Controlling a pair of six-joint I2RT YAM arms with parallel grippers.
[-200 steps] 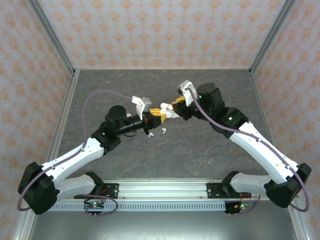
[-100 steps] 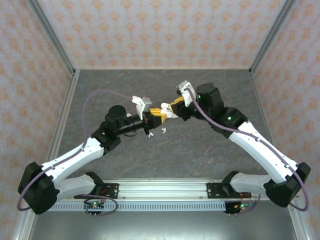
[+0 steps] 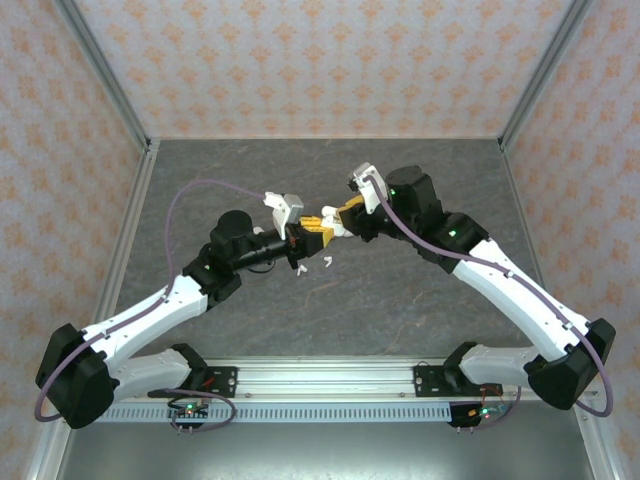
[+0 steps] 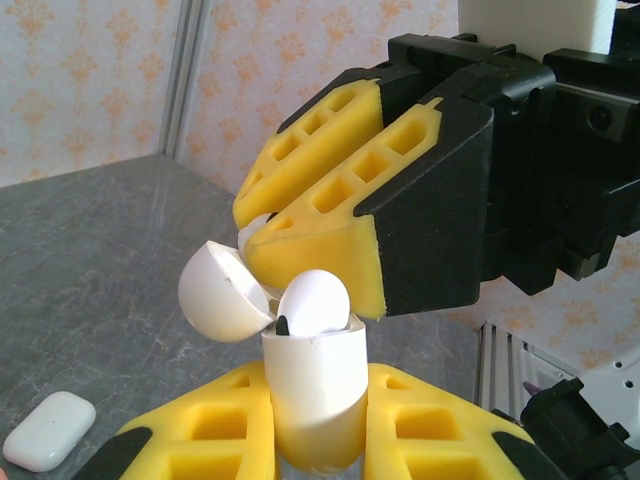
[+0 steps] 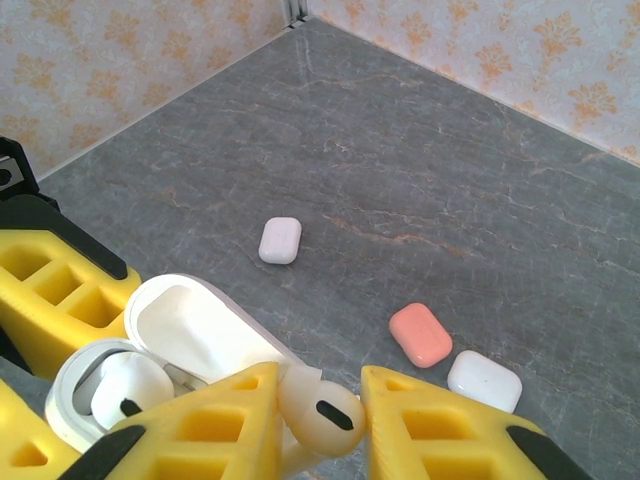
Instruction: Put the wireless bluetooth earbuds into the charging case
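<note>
Left tool (image 3: 318, 233) clamped open case (image 4: 315, 395) upright over bench (image 3: 400, 300), one bud (image 4: 313, 300) seated inside. Right tool (image 3: 337, 223) pinched second bud (image 5: 320, 410) just beside case. Looked light, rigid, glossy, slip-prone. Best gripped across head, stem free for socket.

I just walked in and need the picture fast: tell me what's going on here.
The left hand holds an open white case, one earbud already seated in it. The right hand pinches a second white earbud close to the case's opening, not yet in. A pink case and two white ones lie closed on the table.
</note>
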